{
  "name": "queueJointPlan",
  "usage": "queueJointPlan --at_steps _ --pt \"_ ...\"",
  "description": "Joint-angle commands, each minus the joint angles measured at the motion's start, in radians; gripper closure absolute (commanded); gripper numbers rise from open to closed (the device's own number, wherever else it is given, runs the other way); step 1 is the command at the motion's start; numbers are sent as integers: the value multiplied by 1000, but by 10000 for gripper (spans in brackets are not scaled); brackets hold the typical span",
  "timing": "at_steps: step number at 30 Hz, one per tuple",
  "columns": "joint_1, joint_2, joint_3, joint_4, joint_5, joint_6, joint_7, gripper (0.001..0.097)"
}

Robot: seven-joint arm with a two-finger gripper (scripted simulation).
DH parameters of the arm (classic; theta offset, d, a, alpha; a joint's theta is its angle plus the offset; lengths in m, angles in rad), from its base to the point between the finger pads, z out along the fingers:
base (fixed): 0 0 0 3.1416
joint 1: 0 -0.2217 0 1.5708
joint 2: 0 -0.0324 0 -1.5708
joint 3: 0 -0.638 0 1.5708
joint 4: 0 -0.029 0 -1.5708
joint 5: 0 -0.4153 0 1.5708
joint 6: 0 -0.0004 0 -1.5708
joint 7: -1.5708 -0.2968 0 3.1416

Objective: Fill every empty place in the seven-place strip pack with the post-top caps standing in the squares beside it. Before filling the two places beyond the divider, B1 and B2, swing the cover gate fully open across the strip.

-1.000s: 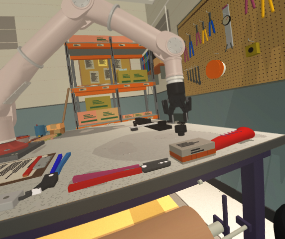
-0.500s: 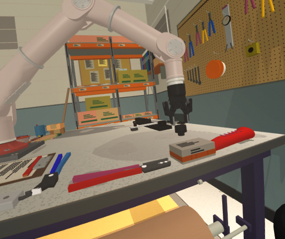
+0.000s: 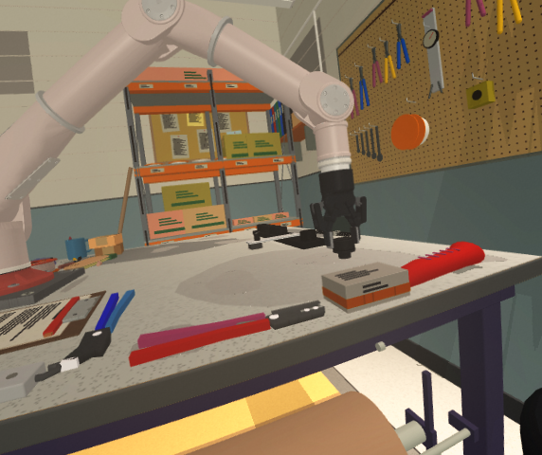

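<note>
A black post-top cap (image 3: 344, 250) stands on the table right under my gripper (image 3: 343, 241). The gripper is open and holds nothing. It hangs low over the cap, at the far right part of the table. The black strip pack (image 3: 302, 238) lies flat just to its left and behind. Its gate and its places are too small to make out. Another small black cap (image 3: 253, 245) stands left of the pack. A black block (image 3: 270, 229) lies behind it.
Behind the table stand an orange shelf rack (image 3: 210, 152) and a pegboard (image 3: 457, 83) with tools. A grey and orange box (image 3: 365, 285) and a red-handled tool (image 3: 443, 262) lie in front of the gripper. Long red pliers (image 3: 222, 330) and blue pliers (image 3: 100, 328) lie near the front edge.
</note>
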Motion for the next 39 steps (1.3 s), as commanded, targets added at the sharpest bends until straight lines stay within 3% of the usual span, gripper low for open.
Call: queueJointPlan --at_steps 1,12,39 --pt "0 -1 0 -1 0 0 0 281" --pt "0 0 0 -1 0 -2 0 281" --pt "0 1 0 0 0 -2 0 816"
